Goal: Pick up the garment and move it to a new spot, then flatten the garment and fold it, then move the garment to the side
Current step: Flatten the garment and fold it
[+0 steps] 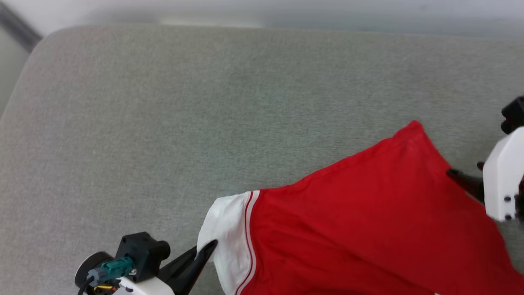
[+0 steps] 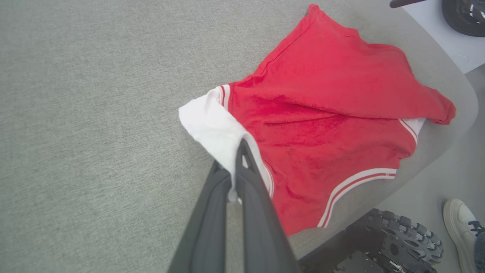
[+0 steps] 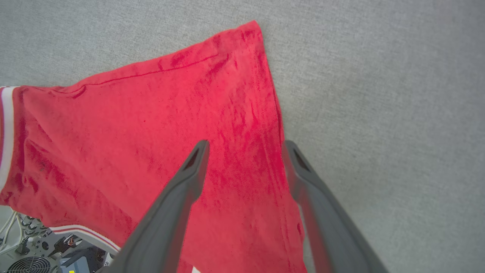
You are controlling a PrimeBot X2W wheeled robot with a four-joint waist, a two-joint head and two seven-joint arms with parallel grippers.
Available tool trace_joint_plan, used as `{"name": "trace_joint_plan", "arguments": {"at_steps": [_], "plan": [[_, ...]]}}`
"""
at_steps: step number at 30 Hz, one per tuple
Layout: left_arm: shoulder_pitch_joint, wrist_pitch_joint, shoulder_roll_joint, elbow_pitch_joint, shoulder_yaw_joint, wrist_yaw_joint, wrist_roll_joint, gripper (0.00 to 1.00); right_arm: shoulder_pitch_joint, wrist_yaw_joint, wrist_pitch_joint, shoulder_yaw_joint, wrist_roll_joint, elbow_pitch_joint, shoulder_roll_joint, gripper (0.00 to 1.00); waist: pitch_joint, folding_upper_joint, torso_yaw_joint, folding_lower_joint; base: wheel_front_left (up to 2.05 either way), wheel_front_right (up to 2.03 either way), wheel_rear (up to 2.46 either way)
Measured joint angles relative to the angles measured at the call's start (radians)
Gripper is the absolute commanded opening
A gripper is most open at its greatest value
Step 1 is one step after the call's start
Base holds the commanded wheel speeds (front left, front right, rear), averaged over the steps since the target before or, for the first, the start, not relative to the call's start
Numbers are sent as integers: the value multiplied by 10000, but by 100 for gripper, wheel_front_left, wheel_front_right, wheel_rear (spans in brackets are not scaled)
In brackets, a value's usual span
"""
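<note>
Red jersey [image 1: 360, 229] — near right of the grey table [image 1: 163, 102], overhanging its near edge. My left hand [image 2: 240, 151]: clamped on the white sleeve [image 2: 212, 125], probably to pull it flat. My right hand [image 3: 245, 146]: fingers spread, empty, over the red side edge.

Grey fabric surface [image 1: 163, 102] open far and left, garment [image 1: 368, 225] covering near right
</note>
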Motion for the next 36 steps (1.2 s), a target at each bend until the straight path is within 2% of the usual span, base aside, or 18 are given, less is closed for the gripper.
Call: {"name": "trace_joint_plan", "arguments": {"at_steps": [7, 14, 24, 26, 27, 36], "plan": [[-532, -4, -263, -104, -244, -207, 174, 0, -1691, 0, 38, 370, -838, 1588, 184, 100, 871, 0, 743, 1, 0, 0, 0], [-855, -67, -523, 150, -516, -441, 194, 0, -2514, 0, -263, 663, -1670, 3064, -54, 100, 1532, 0, 1464, 1, 0, 0, 0], [-1128, -228, -748, 428, -685, -662, 155, 0, -2744, 0, 8, 913, -1858, 3691, -495, 100, 2001, 0, 1937, 0, 0, 0, 0], [-1150, -242, -759, 472, -686, -704, 119, 0, -2723, 0, 6, 940, -1847, 3705, -529, 5, 2018, 0, 1956, -1, 0, 0, 0], [-1159, -242, -769, 502, -692, -708, 105, 0, -2719, 0, -4, 972, -1822, 3722, -541, 0, 2011, -1, 1957, -1, 0, 0, 0], [-1228, -288, -667, 621, -596, -640, 105, 0, -2659, 0, -953, 1124, -1534, 4245, -357, 0, 1465, 0, 1752, 0, 0, 0, 0]]}}
